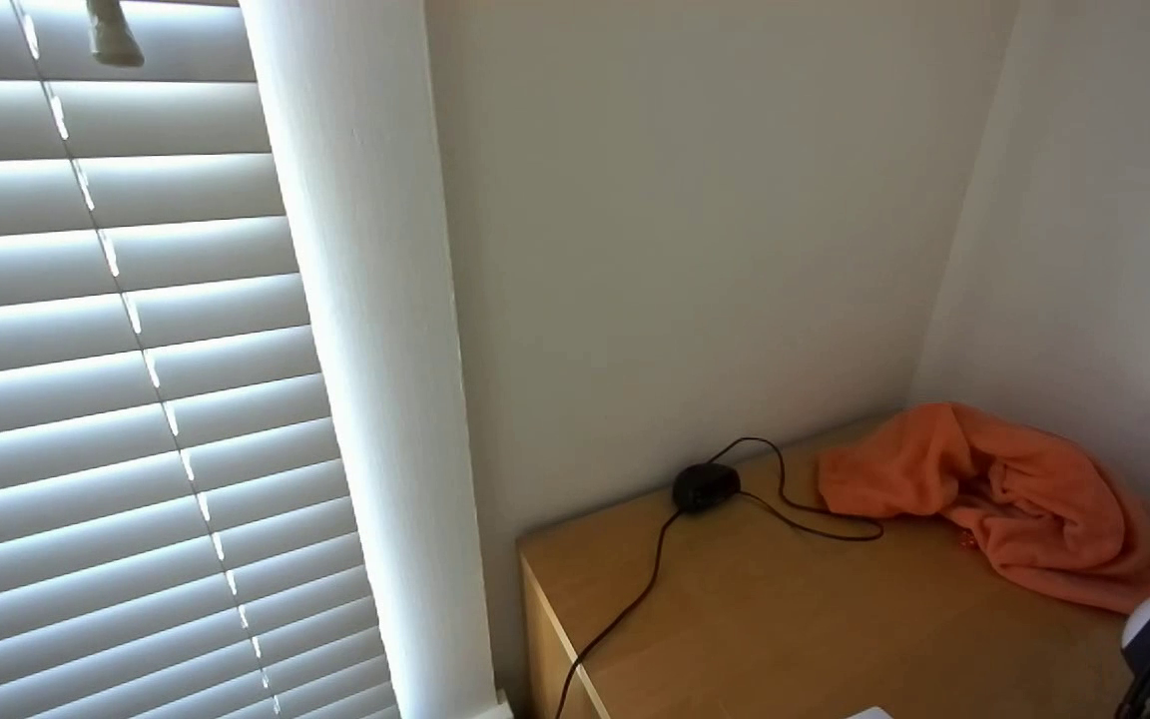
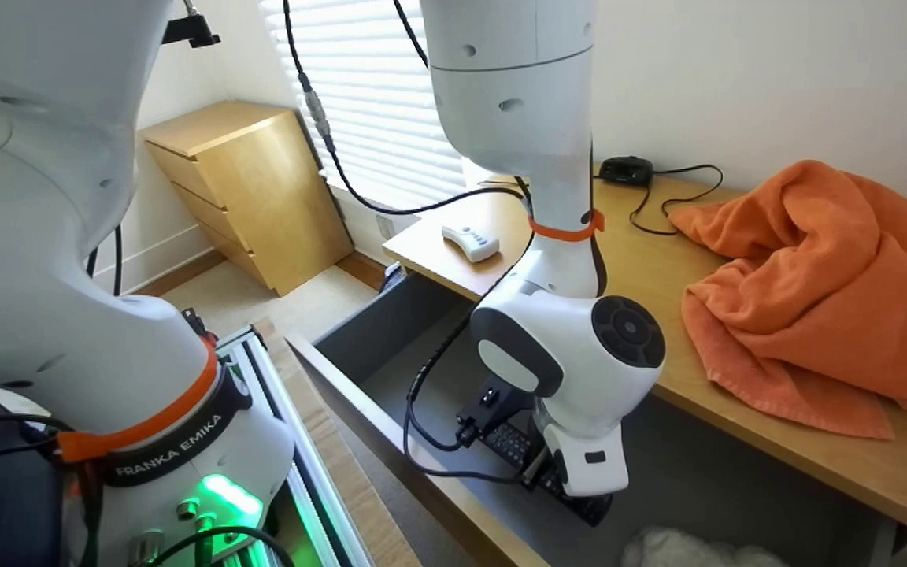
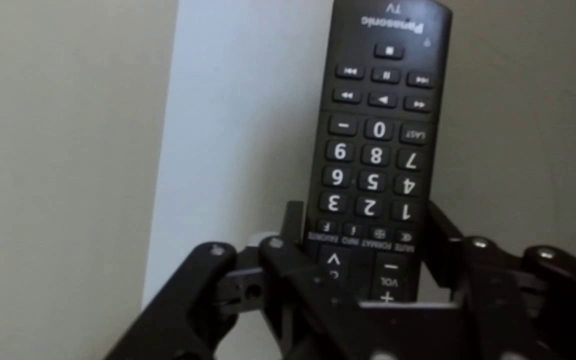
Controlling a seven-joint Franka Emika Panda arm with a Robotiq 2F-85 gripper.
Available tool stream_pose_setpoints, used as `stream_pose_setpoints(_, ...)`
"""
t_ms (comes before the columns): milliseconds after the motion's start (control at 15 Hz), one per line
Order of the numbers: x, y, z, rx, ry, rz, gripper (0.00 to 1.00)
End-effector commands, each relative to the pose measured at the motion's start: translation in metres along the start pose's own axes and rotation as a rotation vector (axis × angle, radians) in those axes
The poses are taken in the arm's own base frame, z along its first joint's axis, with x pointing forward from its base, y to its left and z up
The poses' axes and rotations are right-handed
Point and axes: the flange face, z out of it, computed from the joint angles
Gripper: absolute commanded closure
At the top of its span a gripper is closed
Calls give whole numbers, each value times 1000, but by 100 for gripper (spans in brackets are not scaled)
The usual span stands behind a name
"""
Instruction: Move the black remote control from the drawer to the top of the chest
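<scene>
Window blinds (image 2: 379, 102) are glowing beyond the chest (image 2: 642, 272); a white controller (image 2: 471, 242) is lying near one front corner. Past the front edge, the gripper (image 3: 365, 215) is holding the black remote control (image 3: 380, 140) by its long sides in the open drawer (image 2: 390, 327); whether it is touching bottom is not showing clearly.

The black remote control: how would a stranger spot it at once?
Find the light tan wooden chest bearing the orange cloth, then its open, grey-lined drawer. There, the jointed black claw straddles the long black remote control. Its colour and number keys distinguish it from the curved white handset on top.
</scene>
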Motion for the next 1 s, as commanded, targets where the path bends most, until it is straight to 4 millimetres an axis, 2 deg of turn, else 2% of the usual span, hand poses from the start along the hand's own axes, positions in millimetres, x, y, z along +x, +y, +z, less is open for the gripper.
stream_pose_setpoints(0, -19, 12, -34, 5, 7, 6, 67)
stream_pose_setpoints(267, -36, 21, -63, -21, 8, -28, 67)
stream_pose_setpoints(600, -55, 28, -109, -15, 32, -71, 67)
stream_pose_setpoints(667, -40, 19, -86, -29, 39, -66, 42)
stream_pose_setpoints(867, -48, 22, -105, -11, 46, -75, 42)
stream_pose_setpoints(933, -49, 23, -106, -8, 47, -75, 67)
